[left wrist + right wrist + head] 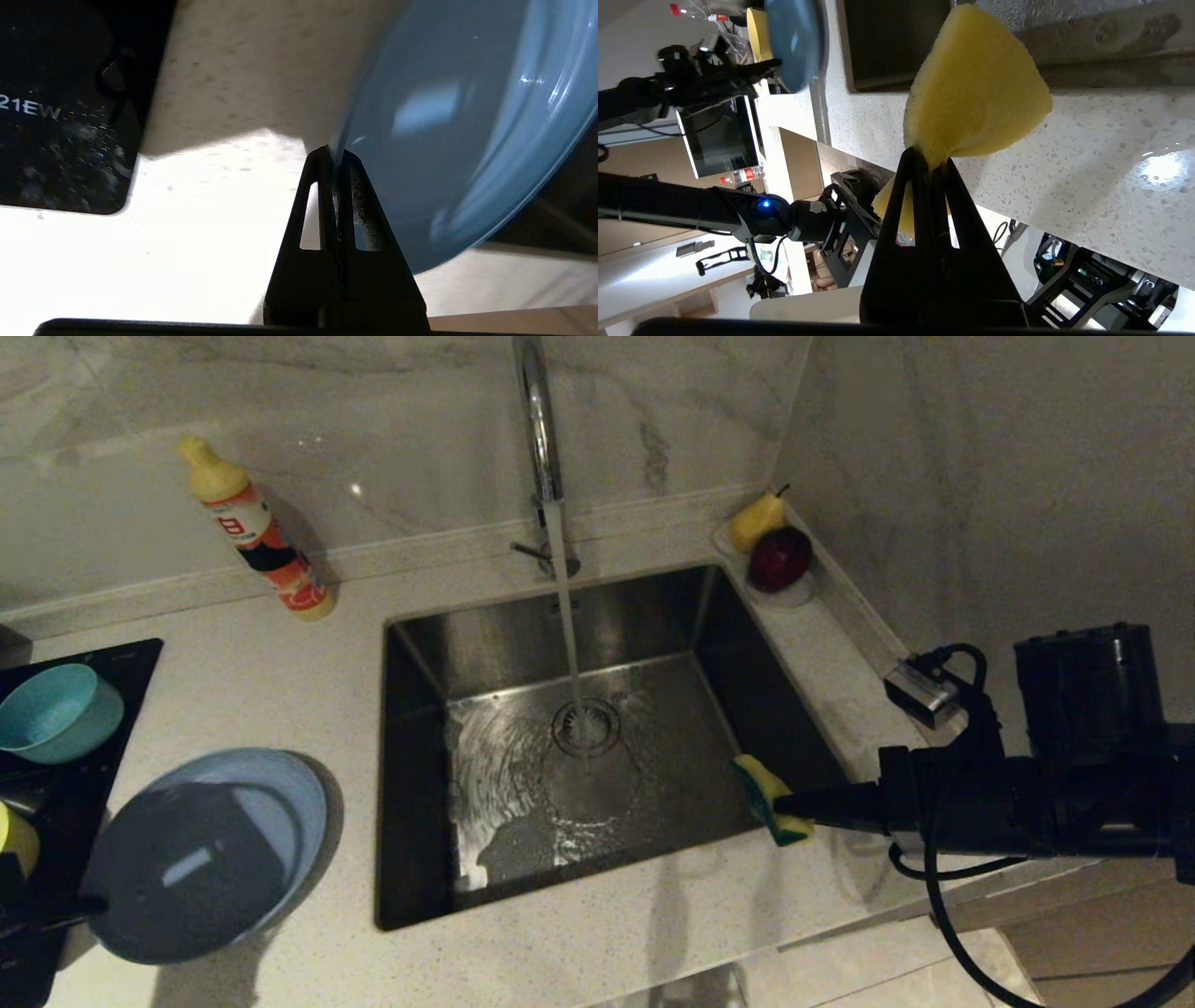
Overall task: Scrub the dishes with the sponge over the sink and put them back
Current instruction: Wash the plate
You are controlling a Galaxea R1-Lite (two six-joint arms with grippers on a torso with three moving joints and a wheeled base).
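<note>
The periwinkle-blue plate point(205, 854) is tilted above the counter left of the sink point(653, 616). My left gripper point(93, 903) is shut on its near rim; in the left wrist view the gripper point(334, 154) pinches the plate's point(444, 116) edge. My right gripper point(794, 803) is shut on the yellow-and-green sponge point(767, 798) at the sink's front right corner. In the right wrist view the gripper point(931, 161) squeezes the sponge point(976, 84). The teal bowl point(56, 709) and the yellow bowl point(17, 840) sit on the black cooktop point(131, 663) at far left.
Water runs from the chrome faucet point(540, 429) onto the drain strainer point(586, 726). A dish-soap bottle point(257, 532) stands on the counter behind the plate. A yellow pear point(754, 520) and a red apple point(780, 558) rest in a clear dish in the back right corner.
</note>
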